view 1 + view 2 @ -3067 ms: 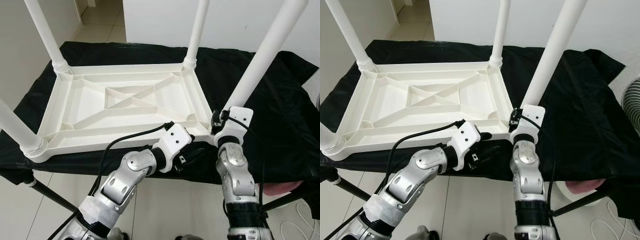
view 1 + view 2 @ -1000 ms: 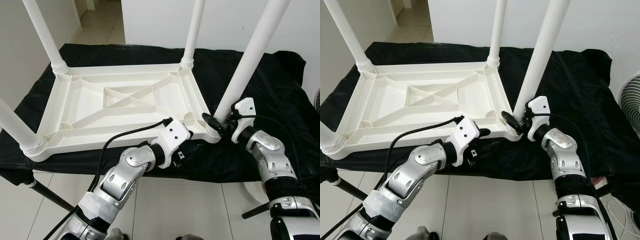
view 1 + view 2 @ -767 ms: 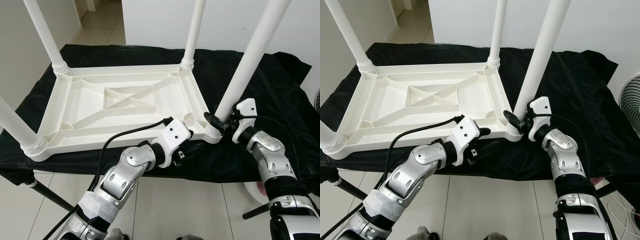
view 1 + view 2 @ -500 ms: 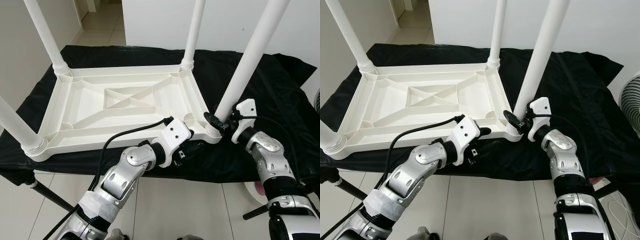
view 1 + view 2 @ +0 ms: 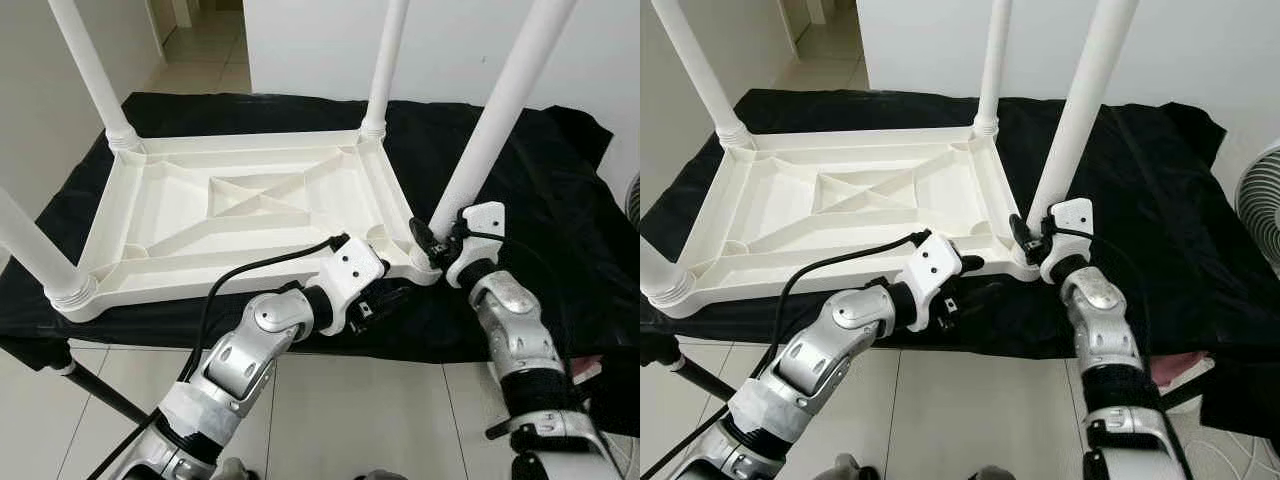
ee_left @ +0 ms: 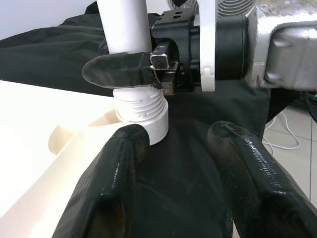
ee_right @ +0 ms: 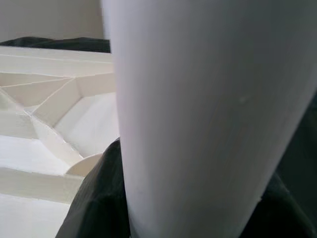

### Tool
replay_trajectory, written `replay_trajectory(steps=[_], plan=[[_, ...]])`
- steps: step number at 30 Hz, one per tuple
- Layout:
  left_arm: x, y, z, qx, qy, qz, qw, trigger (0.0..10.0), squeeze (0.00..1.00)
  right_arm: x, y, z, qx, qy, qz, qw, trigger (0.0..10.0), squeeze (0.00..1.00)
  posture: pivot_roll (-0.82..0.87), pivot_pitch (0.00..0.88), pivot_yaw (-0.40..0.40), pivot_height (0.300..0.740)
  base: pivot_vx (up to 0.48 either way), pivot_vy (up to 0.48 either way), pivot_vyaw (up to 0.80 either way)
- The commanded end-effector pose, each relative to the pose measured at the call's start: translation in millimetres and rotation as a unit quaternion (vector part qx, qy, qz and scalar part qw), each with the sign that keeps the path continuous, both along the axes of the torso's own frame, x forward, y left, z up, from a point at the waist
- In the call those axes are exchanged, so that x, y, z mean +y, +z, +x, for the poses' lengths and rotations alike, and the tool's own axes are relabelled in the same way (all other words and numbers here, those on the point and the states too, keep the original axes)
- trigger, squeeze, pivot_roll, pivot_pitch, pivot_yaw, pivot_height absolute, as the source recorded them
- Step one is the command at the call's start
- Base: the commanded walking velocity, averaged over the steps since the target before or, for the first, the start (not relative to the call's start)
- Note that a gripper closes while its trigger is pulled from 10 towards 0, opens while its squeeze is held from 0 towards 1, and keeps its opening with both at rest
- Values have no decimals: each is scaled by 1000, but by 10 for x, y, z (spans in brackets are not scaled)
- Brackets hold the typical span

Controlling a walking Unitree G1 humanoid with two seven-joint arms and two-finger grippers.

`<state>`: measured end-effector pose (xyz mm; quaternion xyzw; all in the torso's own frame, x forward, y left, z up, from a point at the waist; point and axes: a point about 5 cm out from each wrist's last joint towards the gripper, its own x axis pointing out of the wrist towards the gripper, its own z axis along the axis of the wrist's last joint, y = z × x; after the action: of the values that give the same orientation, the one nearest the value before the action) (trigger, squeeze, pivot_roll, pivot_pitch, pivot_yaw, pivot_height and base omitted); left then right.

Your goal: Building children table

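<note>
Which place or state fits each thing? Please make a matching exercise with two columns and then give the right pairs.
Things:
1. right tool
2. left tool
3. white plastic tabletop
4. black cloth

States:
A. open, at the tabletop's near edge
B. upside down, legs pointing up
C. shut on the near right white plastic leg
D. spread under everything

Pairs: 1-C, 2-A, 3-B, 4-D

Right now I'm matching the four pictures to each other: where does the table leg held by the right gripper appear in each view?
Left eye view: leg, right of centre, rising from the near right corner.
Right eye view: leg, right of centre.
Left wrist view: leg at top, threaded base below.
Right wrist view: leg close up.
Shared landmark: right gripper clamped round it.
</note>
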<state>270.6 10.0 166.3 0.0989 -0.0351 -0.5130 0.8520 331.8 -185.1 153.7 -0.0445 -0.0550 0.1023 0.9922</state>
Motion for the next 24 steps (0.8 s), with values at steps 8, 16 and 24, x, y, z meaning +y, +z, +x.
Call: replay_trajectory(steps=[8,16,24], plan=[[16,-7,3,0,-17,9,1000,10000,0,225,-190,-229,46,-223,75,971,10000,0,-129,50,37,740,0,0,0],[4,-1,6,0,-18,8,1000,10000,0,340,-89,-235,28,-217,92,971,10000,0,-129,49,38,740,0,0,0],[21,-1,17,-1,-12,9,1000,10000,0,336,46,-212,0,-178,96,979,10000,1000,-121,47,29,740,0,0,0]])
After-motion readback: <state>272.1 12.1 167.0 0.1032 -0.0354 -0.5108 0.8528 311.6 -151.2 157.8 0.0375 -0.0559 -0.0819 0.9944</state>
